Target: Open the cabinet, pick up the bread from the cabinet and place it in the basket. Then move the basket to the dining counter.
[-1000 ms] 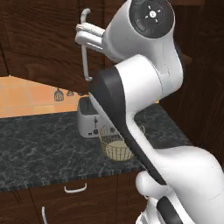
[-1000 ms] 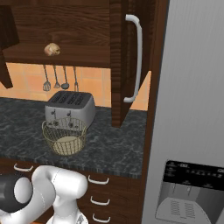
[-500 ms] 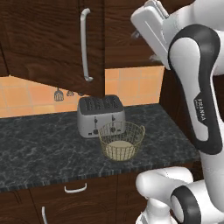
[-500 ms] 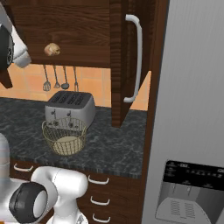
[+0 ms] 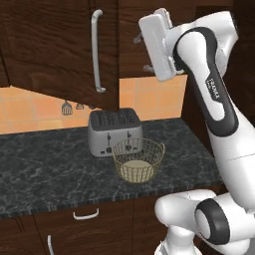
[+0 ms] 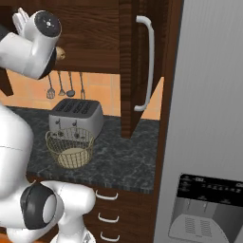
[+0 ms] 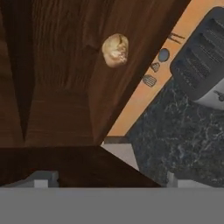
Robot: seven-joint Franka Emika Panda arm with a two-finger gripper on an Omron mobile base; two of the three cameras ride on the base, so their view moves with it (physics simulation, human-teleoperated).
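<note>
Both doors of the dark wood cabinet point(image 6: 95, 33) stand open. The bread point(image 7: 115, 50), a small tan roll, lies on its wooden shelf; it peeks out behind my hand as the bread point(image 6: 60, 53). My gripper point(image 5: 141, 52) is raised in front of the cabinet opening, open and holding nothing, some way short of the roll. In the hand view the gripper point(image 7: 107, 179) has its tips spread wide apart. The wire basket point(image 5: 138, 160) stands on the black worktop in front of the toaster; the basket point(image 6: 70, 148) holds nothing. The dining counter is out of view.
A silver toaster point(image 5: 114, 130) stands right behind the basket. The left door with its bar handle point(image 5: 97, 50) juts out beside my hand; the right door handle point(image 6: 149, 61) hangs near a grey fridge point(image 6: 209, 118). Utensils point(image 6: 60, 85) hang on the orange wall.
My hand has left the left door's handle, swung right and up, and now faces into the cabinet. The jaws have opened slightly wider. Basket, toaster and bread have not moved.
</note>
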